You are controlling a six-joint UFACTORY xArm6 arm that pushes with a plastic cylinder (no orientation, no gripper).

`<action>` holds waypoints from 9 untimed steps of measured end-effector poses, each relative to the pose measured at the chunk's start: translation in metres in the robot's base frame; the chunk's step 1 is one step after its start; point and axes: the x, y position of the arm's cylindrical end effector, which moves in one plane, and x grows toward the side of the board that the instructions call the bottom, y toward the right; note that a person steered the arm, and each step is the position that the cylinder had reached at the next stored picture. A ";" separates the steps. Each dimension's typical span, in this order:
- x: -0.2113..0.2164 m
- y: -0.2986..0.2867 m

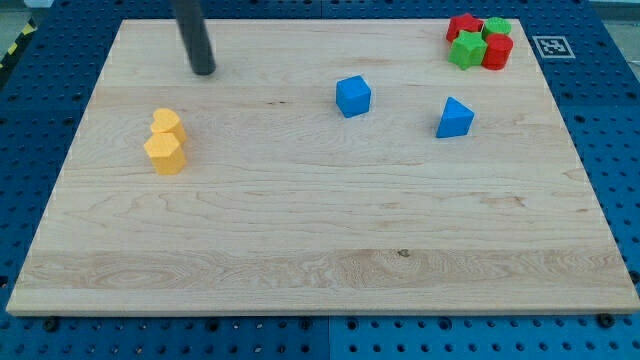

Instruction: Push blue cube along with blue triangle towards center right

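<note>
A blue cube (352, 96) sits on the wooden board (320, 250) a little above the middle. A blue triangle (454, 118) lies to its right and slightly lower, apart from it. My tip (203, 71) is at the view's upper left, well to the left of the blue cube and touching no block.
A yellow heart (166, 122) and a yellow hexagonal block (164, 152) touch each other at the left. At the top right corner a red star (462, 24), a green block (497, 26), a green star (466, 49) and a red block (497, 51) cluster together.
</note>
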 end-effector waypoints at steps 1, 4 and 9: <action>0.000 0.070; 0.053 0.207; 0.090 0.282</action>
